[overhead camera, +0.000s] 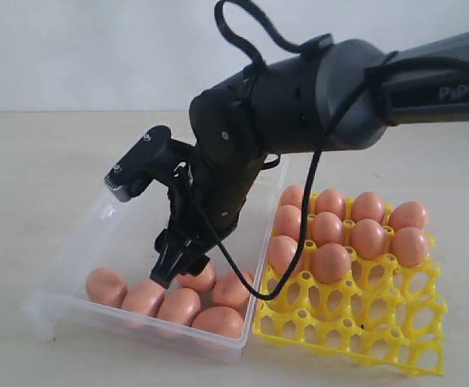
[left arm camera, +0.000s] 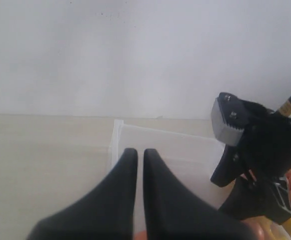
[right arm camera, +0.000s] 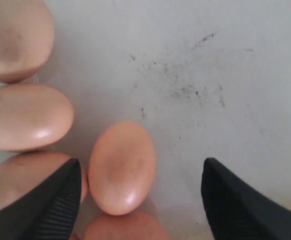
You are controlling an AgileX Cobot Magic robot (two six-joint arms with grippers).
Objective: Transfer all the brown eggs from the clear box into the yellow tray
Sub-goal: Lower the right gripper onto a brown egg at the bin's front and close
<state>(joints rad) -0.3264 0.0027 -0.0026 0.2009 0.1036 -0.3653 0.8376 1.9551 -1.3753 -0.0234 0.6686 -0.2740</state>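
Hovering: right hand (overhead camera: pixel 178 270) over brown eggs (overhead camera: pixel 143 297) in clear box (overhead camera: pixel 65 310) | fingers spread wide, empty | arm angled down

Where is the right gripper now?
In the exterior view the right gripper hangs open inside the clear box, left of the yellow tray, low over the eggs at the box's near end.

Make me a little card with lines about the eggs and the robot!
clear box: six brown eggs inside
yellow tray: ten eggs, front cups empty
right gripper: open, low in the box over one egg
left gripper: shut
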